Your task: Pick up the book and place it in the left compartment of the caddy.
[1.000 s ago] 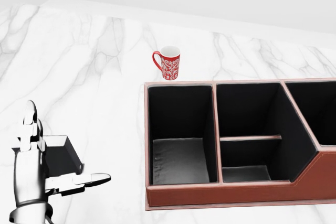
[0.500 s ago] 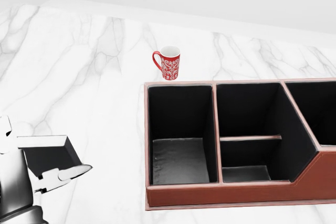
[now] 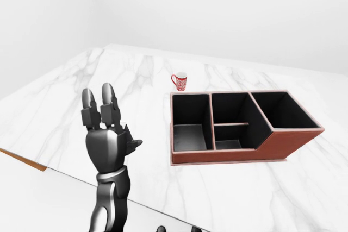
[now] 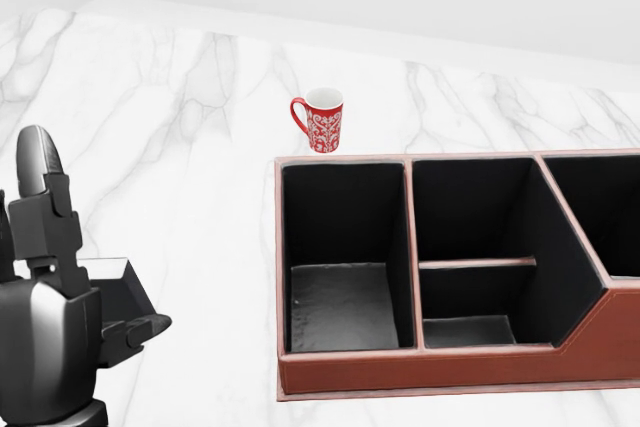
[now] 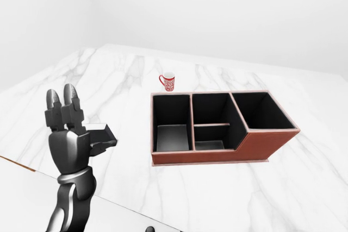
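Book [image 5: 100, 135], dark cover with a pale page edge, sits at the left hand [image 5: 68, 134], resting on the marble bench [image 3: 136, 74], well left of the caddy [image 3: 239, 129]. Two fingers [image 3: 103, 104] stand straight up and the thumb sticks out sideways in front of the book; the hand's back hides the contact, so can't tell if it is actually clamped. Likely a stiff, light, smooth-covered slab that could slip, so best taken across the covers near the spine, thumb opposing fingers. Left compartment [image 4: 345, 247] is empty and open-topped. Red patterned mug [image 4: 320, 120] stands just beyond the caddy's far left corner. Right hand not in view.
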